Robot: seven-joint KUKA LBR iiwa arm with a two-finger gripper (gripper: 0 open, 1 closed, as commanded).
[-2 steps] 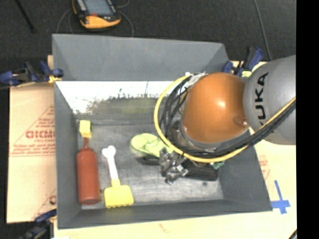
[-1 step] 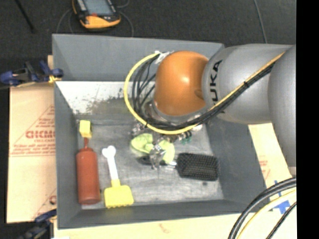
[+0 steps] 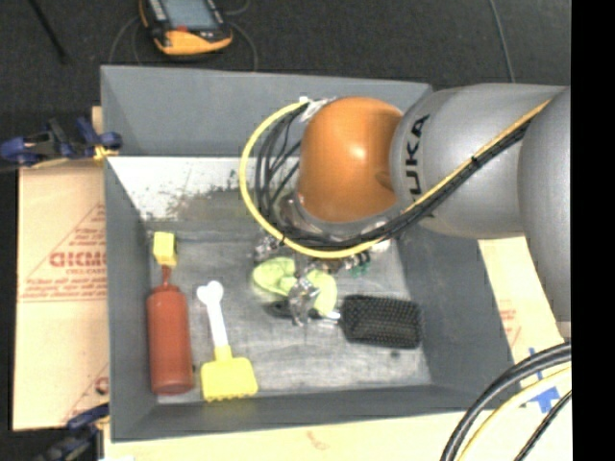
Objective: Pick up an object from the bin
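- Where the arm (image 3: 480,161) reaches in from the right, its orange wrist cover (image 3: 346,161) and looped cables hang over the upper middle of the grey bin (image 3: 192,104).
- Below that cover, the hand (image 3: 303,303) is down near the middle of the bin floor.
- It sits right at a rounded yellow-green thing (image 3: 272,277), which lies in the middle of the bin, partly under the wrist; what kind of thing it is cannot be made out.
- Whether the hand is open, closed or gripping that thing cannot be told, since the wrist hides much of it from above.
- Just to the right of the hand lies a black brush-like block (image 3: 381,321) with a bumpy top, flat on the floor.
- To the left of the hand, apart from it, lies a white-handled scraper (image 3: 216,325), with its yellow head towards the near wall.
- Beside the scraper, along the left wall, a red bottle (image 3: 169,342) lies on its side with its narrow neck pointing to the far wall.
- Just beyond the bottle's neck sits a small yellow block (image 3: 164,248).
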